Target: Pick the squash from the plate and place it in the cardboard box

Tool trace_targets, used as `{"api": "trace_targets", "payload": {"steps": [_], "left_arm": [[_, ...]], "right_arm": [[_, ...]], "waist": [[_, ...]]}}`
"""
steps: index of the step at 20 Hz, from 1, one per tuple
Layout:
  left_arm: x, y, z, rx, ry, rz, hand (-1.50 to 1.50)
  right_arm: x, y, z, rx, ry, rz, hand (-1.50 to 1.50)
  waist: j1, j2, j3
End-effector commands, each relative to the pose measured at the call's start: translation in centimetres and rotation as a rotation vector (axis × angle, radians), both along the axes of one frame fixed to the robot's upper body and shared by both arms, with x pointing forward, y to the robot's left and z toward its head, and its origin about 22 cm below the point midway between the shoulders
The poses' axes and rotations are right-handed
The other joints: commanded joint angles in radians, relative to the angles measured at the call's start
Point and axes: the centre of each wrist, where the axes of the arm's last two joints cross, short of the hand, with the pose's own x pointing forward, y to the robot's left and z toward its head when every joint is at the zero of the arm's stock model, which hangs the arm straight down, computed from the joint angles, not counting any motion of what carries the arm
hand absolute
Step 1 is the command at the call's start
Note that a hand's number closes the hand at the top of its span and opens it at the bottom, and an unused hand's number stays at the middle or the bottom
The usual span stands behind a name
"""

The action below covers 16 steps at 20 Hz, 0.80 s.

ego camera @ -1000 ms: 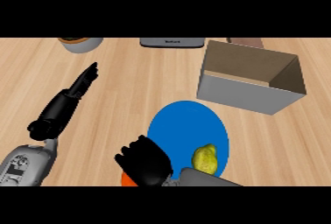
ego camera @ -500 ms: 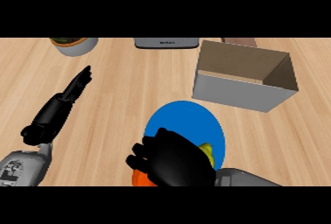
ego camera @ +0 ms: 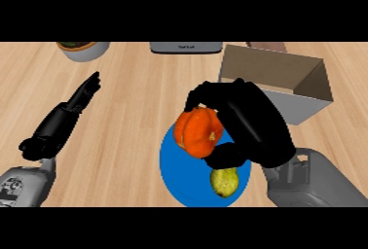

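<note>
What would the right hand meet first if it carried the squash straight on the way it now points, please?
Probably nothing close by. The right hand, curled round the orange squash above the blue plate, points up and to the left, past the box's left side. Its height against the rim is unclear.

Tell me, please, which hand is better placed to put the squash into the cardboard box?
The right hand: its fingers already curl round the orange squash, held above the blue plate, beside the open cardboard box. The left hand lies open, far left.
</note>
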Motion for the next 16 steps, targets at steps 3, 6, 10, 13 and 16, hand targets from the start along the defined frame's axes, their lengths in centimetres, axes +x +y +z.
{"api": "trace_targets", "payload": {"steps": [3,6,10,13,16], "left_arm": [[-0.4,-0.7,1.0,0.002,0.009,-0.013,0.00],[-1.5,-1.5,-1.1,0.000,-0.001,-0.018,0.00],[-0.5,-1.6,0.1,0.002,-0.012,-0.034,0.00],[-0.4,-1.7,-0.8,-0.001,-0.003,-0.030,0.00],[-0.3,-0.4,0.1,-0.005,-0.016,-0.028,0.00]], "right_arm": [[5.2,-5.3,1.4,0.076,0.042,-0.154,1.50],[8.5,-4.9,3.0,0.039,0.024,-0.199,1.50],[11.2,-8.2,1.8,-0.128,0.090,-0.215,1.50],[12.7,-10.1,0.5,-0.259,0.233,-0.233,1.50],[14.3,-11.8,-0.1,-0.333,0.329,-0.215,1.50]], "waist": [[0.010,0.001,0.000],[0.018,0.002,0.000],[0.020,0.004,0.000],[0.029,0.007,0.000],[0.035,0.009,0.000]]}}
